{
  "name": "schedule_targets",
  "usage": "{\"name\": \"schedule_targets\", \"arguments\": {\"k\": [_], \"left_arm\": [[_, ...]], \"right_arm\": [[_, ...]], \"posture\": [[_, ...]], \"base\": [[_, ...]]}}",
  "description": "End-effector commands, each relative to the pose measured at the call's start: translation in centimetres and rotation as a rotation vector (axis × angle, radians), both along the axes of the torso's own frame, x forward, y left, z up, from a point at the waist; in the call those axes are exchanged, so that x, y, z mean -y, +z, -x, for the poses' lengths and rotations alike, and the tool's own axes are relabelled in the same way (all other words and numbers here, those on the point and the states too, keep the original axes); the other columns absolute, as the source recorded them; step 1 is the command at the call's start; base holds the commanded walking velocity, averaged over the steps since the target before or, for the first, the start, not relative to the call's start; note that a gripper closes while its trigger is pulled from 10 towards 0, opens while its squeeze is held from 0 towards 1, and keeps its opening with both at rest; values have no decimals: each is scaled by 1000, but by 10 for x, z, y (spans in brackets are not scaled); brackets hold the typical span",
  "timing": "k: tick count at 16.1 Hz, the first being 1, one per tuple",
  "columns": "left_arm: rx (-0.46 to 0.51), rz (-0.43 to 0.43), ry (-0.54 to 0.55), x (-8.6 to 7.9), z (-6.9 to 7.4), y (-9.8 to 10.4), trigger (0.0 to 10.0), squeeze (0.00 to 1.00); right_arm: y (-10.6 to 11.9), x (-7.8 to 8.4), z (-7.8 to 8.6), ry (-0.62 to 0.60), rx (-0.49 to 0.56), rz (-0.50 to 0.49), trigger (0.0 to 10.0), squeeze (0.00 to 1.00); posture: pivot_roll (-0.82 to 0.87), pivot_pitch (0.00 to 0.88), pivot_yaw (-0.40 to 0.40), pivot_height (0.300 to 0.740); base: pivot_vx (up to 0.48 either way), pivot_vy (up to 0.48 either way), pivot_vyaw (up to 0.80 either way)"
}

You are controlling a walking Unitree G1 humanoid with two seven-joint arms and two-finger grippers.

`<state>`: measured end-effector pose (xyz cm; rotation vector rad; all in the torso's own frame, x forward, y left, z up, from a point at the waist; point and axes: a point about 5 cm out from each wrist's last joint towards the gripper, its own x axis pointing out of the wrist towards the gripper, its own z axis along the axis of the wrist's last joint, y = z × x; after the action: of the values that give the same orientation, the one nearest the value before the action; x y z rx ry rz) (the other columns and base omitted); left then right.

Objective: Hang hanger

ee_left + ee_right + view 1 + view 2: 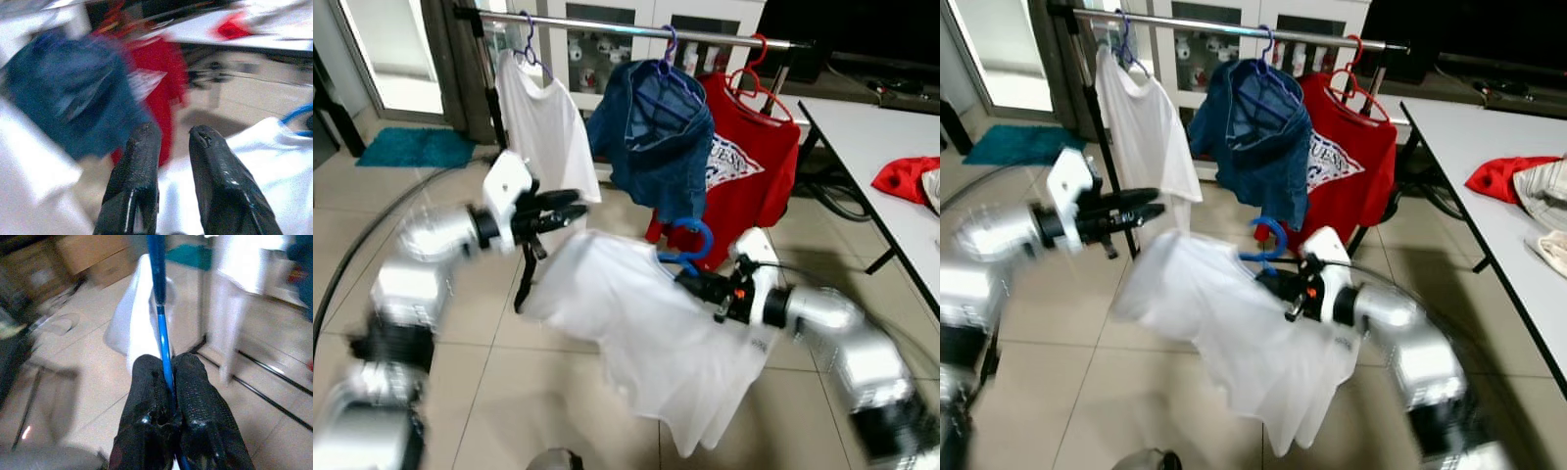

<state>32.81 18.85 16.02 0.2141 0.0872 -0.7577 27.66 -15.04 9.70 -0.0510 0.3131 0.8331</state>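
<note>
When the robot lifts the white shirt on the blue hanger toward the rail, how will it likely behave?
The white shirt sags in loose folds, so it is probably floppy and may swing. The blue hanger, pinched in the right gripper, looks thin, so it might twist.

Glossy blue plastic hanger [690, 245] under thin white cloth shirt [646, 323]. Shiny metal rail [636, 26]. Smooth pale floor tiles [499, 392]. Textured matt black pads [195, 396]. Brushed silver arms [842, 328].

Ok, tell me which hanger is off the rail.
The blue hanger with the white shirt, pinched in the right end effector. The others hang on the rail.
</note>
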Motion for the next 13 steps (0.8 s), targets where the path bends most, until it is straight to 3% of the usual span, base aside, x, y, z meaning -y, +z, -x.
{"name": "schedule_targets", "arguments": {"k": [1, 3, 4, 7, 8, 10, 12, 13], "left_arm": [[19, 3, 135, -5, 3, 1, 10000, 0], [1, 84, 296, -9, 15, -7, 10000, 0], [-5, 90, 314, -8, 18, -11, 10000, 0], [-5, -9, 397, -3, 32, -37, 10000, 0], [-15, -26, 422, 1, 38, -47, 10000, 0], [-36, 31, 539, 1, 38, -52, 10000, 0], [-31, 30, 566, 1, 38, -49, 10000, 0], [-23, 18, 564, 1, 38, -49, 10000, 0]], "right_arm": [[5, 1, 1, -66, 37, 7, 0, 0], [-5, -2, 7, -211, 4, -37, 0, 0], [-11, -2, 10, -260, -18, -51, 0, 0], [-27, 8, 12, -562, -77, -69, 0, 0], [-30, 17, 9, -691, -92, -50, 10000, 0], [-38, 23, 8, -747, -143, 33, 10000, 0], [-36, 25, 5, -767, -168, 36, 10000, 0], [-24, 21, -4, -755, -90, 12, 10000, 0]], "posture": [[-52, 0, 10, 740], [-54, 8, -3, 740], [-51, 15, -18, 740], [-70, 3, -19, 740], [-69, 3, -19, 740], [-49, 6, -30, 740], [-42, 5, -38, 740], [-43, 6, -40, 740]], "base": [[0, 0, 0], [0, 0, 0], [0, 0, 0], [0, 0, 0], [0, 0, 0], [0, 0, 0], [0, 0, 0], [277, 0, 0]]}}
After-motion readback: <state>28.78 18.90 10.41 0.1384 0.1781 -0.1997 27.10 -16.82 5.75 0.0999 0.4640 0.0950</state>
